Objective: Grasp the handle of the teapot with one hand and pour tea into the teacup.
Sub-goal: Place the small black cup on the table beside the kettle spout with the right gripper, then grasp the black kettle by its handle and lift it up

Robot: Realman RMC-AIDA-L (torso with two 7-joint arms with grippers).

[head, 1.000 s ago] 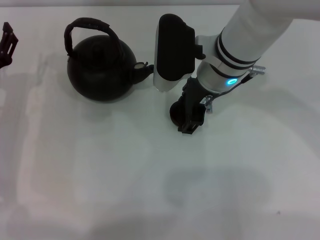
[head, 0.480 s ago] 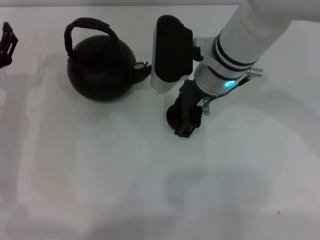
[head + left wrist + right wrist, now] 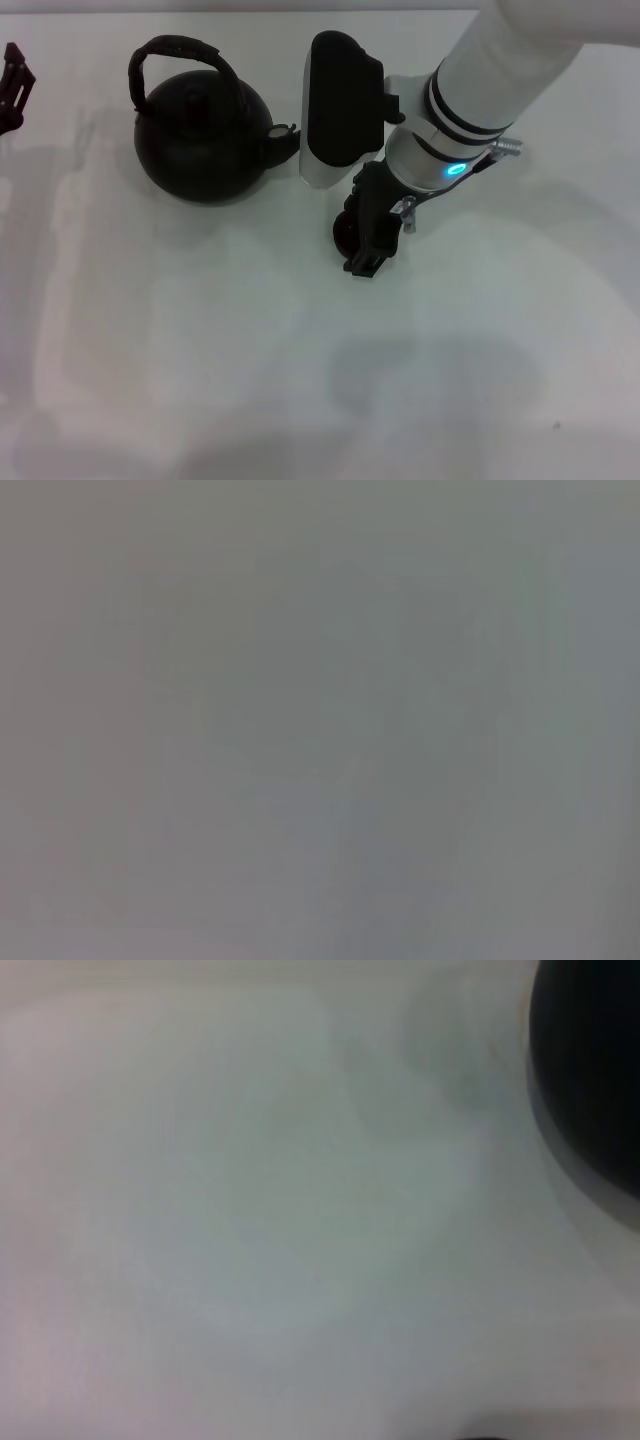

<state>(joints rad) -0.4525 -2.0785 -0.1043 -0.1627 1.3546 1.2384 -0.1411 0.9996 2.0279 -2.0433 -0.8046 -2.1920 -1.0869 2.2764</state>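
- Compared with a second back, the right gripper (image 3: 368,240) has slid a bit toward the robot's left along the white worktop (image 3: 200,330), closer to the pot side; the cup has shifted slightly with it, nothing else has budged.
- Big round matte-black teapot (image 3: 200,135) sits upright at the far left-centre of the worktop, stubby spout facing the right arm, and its tall dark arched handle (image 3: 180,55) with the rough wrapped look is standing free, nothing touching it.
- Tiny round black teacup (image 3: 345,232) is mostly tucked behind that right gripper, only a sliver of rim poking out on the pot side. It sits near the spout but not under it.
- Can't tell how the right jaws stand: the wrist body blocks them from the head view, and the right wrist view only gives blurry worktop plus a dark blob at the edge. They could be around the cup or just beside it.
- Left gripper (image 3: 12,85) is parked way off at the far left edge; its jaws are unreadable too, and its wrist view shows nothing.
- Looks like early days: cup near the spout, handle not yet grasped.
- To do it well, get the right jaws clear of the cup gently so it doesn't tip. Then come at the handle from above, at the top of the arch, so the pot hangs level before tilting.
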